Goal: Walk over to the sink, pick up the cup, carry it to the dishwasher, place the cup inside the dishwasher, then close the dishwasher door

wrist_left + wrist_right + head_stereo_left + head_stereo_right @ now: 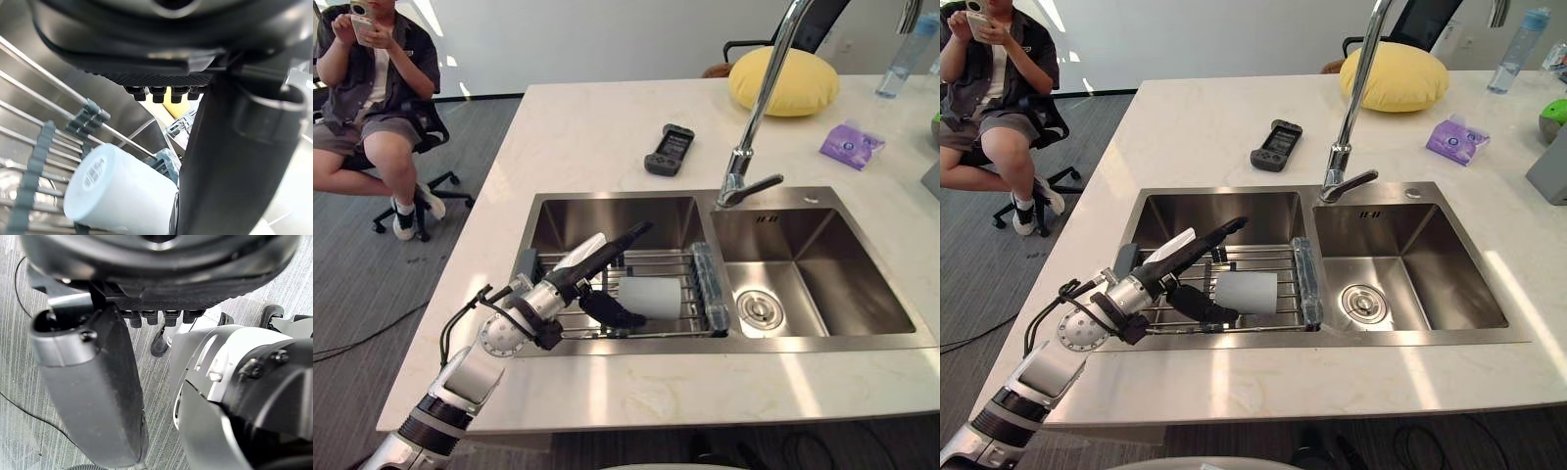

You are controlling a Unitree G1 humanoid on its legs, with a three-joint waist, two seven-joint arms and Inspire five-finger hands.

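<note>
Left eye view. Item: white cup (653, 297), lying on its side on the wire rack (658, 260) across the left basin of the double sink (617, 220), open end to the right.

Left hand (576, 279): reached in over the near rim. The fingers (612, 311) are released and stretched out well above the cup, with the thumb low at its left end. Nothing is grasped, and contact with the cup cannot be confirmed.

Right hand (93, 382): hangs over the floor, fingers relaxed, holding nothing.

Also present: faucet (749, 137) between the basins; handheld device (669, 149) and yellow cushion (783, 80) on the counter (597, 137); seated person (372, 78) at far left.

Stage, judged: pick-up not yet made.

Risks, judged:
- The cup is round and on its side, so a push at its end could roll or slide it right along the bars, away from the closing hand.
- With the fingers this high, a close may catch only the base, and the cup could tip out on lifting.
- The fingers may snag between the rack bars.
</note>
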